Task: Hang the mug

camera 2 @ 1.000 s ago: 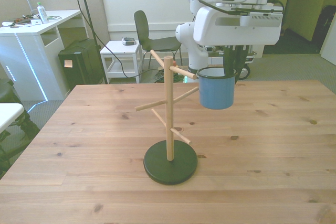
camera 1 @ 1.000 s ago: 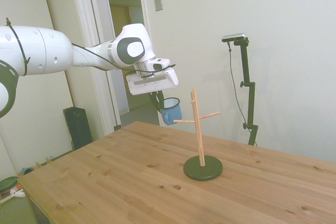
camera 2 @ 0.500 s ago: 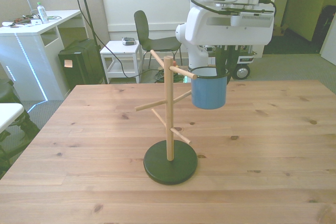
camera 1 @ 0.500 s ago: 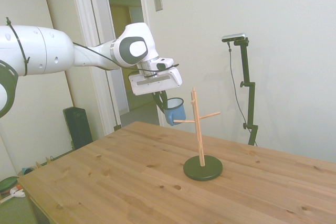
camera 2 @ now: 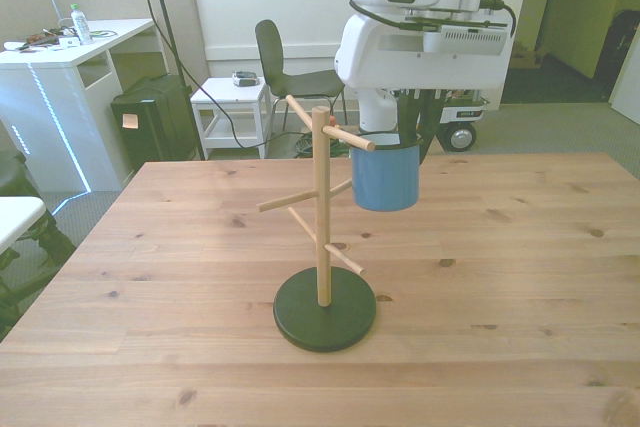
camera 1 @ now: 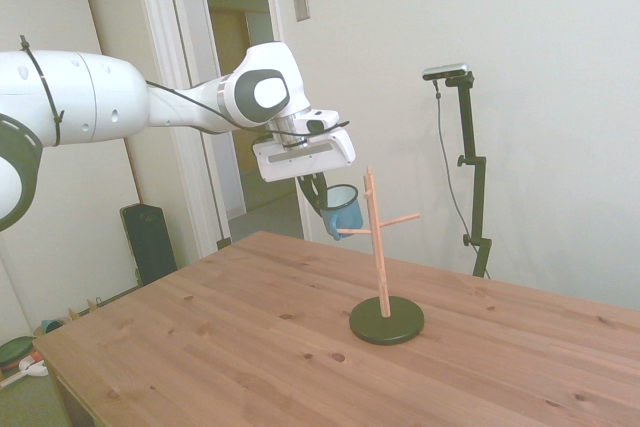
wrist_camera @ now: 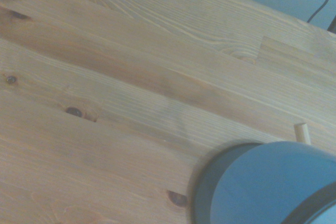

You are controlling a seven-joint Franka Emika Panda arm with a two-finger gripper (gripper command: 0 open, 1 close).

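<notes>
Since a second ago, the mug (camera 2: 386, 176) has shifted toward the peg stand (camera 2: 322, 237). It hangs above the surface (camera 2: 480, 277), pinched by the tool (camera 2: 420, 142).

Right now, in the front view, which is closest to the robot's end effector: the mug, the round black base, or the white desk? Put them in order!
1. Mug: held right at the end effector.
2. Base: lower on the table, toward the front view's left.
3. Desk: off the table, at the front view's far left.
</notes>
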